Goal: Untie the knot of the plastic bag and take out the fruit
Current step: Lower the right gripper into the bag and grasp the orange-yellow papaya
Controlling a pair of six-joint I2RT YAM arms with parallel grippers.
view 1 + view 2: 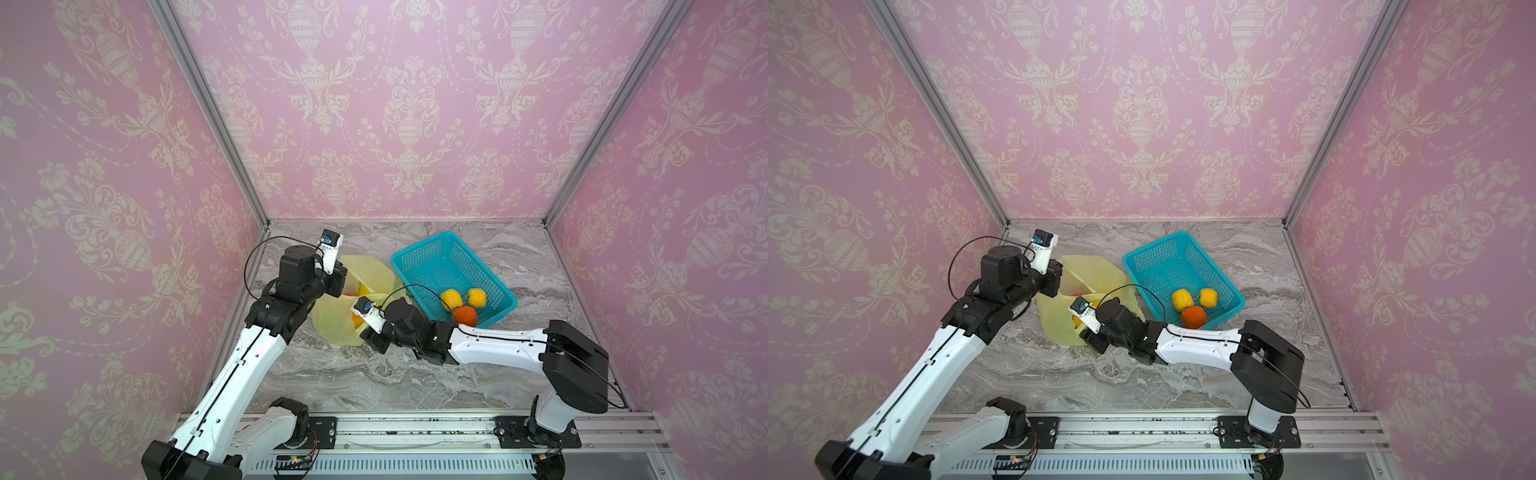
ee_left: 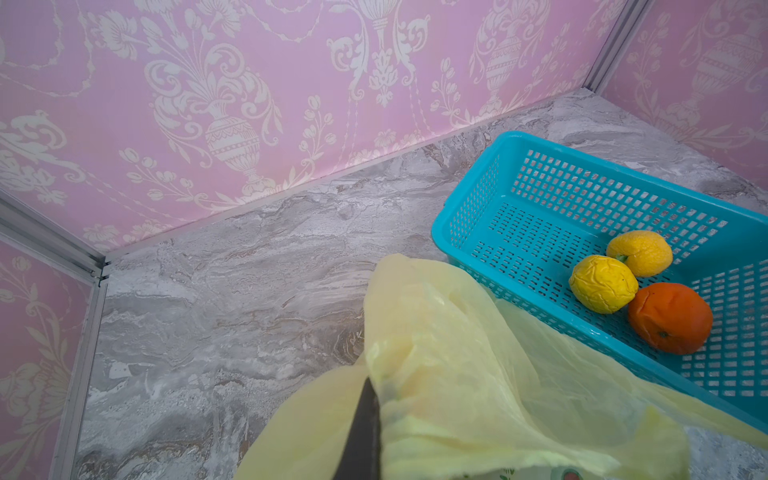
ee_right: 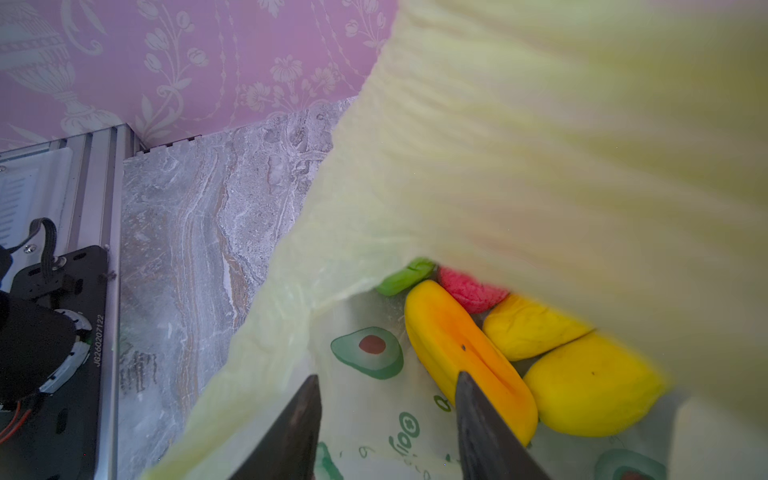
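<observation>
Toward the left edge of the table [image 1: 374, 374], about halfway back, lies the plastic bag [image 1: 332, 328], crumpled and gaping. The teal basket [image 1: 419, 253] stands just beside it on the side of the right edge, and the bag's film drapes against the basket's wall. No knot shows anywhere, so I judge it undone and the work to be the emptying. Three pieces of the fruit [image 1: 465, 316] sit at the basket's near end, two yellow and one orange, touching one another. My left gripper [image 2: 378, 399] is clamped tight on the bag's rim at its far-left side and holds that edge up off the table, which props the mouth wide. My right gripper [image 3: 386, 378] reaches into that mouth from the near-right, jaws parted and holding nothing; only printed film lies between them. Inside, five pieces huddle together: two plump yellow ones, a pink-red one and a green one deeper in, and nearest me an orange-yellow oblong piece [image 3: 461, 353]. That one decides the next move, as I judge it. Its long axis slants away from me, close to my own line of reach, and its near end is overlapped by one fingertip [image 3: 478, 415] rather than lying in the gap. So it sits off to that finger's side, and I would need to sidle that way until the jaws straddle its narrow width. My right arm is plainly the nearer; the left is busy with the rim.
</observation>
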